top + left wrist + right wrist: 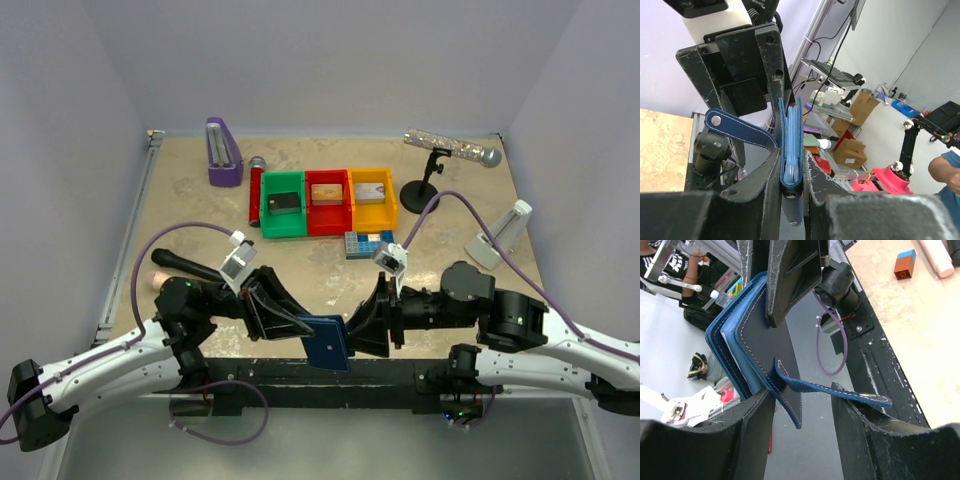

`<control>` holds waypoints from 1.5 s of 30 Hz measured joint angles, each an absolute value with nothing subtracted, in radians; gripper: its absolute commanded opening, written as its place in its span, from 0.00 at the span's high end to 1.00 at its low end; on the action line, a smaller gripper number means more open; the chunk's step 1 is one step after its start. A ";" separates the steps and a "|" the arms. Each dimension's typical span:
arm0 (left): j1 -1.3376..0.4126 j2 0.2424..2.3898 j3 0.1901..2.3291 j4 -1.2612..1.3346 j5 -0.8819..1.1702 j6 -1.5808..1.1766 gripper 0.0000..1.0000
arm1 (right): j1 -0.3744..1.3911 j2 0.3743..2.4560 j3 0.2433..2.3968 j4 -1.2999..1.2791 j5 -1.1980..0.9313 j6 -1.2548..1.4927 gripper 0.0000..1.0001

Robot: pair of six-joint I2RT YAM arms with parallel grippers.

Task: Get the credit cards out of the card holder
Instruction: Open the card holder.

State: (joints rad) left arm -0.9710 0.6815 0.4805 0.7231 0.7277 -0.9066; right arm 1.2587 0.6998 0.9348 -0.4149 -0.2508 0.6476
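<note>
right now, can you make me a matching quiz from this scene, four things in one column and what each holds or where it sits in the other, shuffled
Things:
1. green bin
2. red bin
3. orange bin
4. card holder

States:
A. holds a silvery grey card
B. clamped in the left gripper, off the table
C. holds a black card
D. holds a gold-tan card

Pairs: 1-C, 2-D, 3-A, 4-B

card holder [328, 343]: navy outside, pale stitching, lighter blue pockets
snap tab [810, 385]: blue, pale stitched edge
bins: green bin [281, 228], red bin [328, 226], orange-yellow bin [372, 223]
table [200, 215]: mottled tan
brick plate [365, 245]: blue and grey studs
</note>
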 measured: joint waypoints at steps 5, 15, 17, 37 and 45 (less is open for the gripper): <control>-0.971 0.692 0.480 0.752 0.730 -0.921 1.00 | 1.259 0.707 0.935 -0.395 -0.270 0.648 0.47; -0.972 0.733 0.480 0.824 0.733 -0.960 1.00 | 1.272 0.754 0.961 -0.392 -0.278 0.648 0.47; -0.972 0.733 0.480 0.823 0.728 -0.959 1.00 | 1.275 0.768 0.971 -0.396 -0.272 0.648 0.49; -0.972 0.562 0.508 0.440 0.454 -0.826 0.17 | 1.285 0.752 1.021 -0.543 -0.138 0.628 1.00; -0.972 0.572 0.513 0.337 0.337 -0.828 0.00 | 1.285 0.779 1.083 -0.690 0.030 0.638 1.00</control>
